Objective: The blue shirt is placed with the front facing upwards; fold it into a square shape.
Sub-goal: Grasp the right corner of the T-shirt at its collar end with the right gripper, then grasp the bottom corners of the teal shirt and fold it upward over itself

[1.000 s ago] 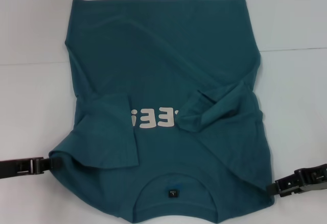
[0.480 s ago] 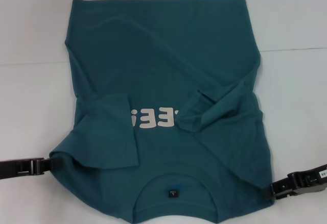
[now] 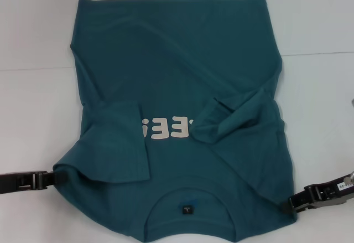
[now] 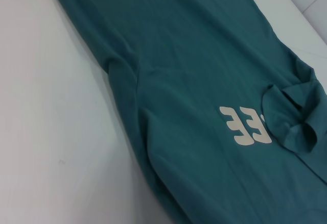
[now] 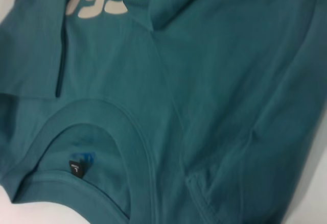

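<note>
Teal cotton covers most of the white table (image 3: 33, 104): the blue shirt (image 3: 177, 77) lies front up, collar nearest the robot, both sleeves folded in over the chest so that only part of the white lettering (image 3: 163, 127) shows. Since a second ago the right gripper (image 3: 292, 203) has slid lower and in toward the shirt's near right shoulder corner, its tip now at the cloth's edge; the left gripper (image 3: 54, 179) has stayed put at the near left shoulder edge. Whether either pair of fingers is open or closed on the fabric I cannot tell (the tips merge with the cloth). Only the right wrist view shows the neck label (image 5: 76, 167) close up inside the collar; the left wrist view instead shows the curled right sleeve (image 4: 291, 122) beside the letters.
</note>
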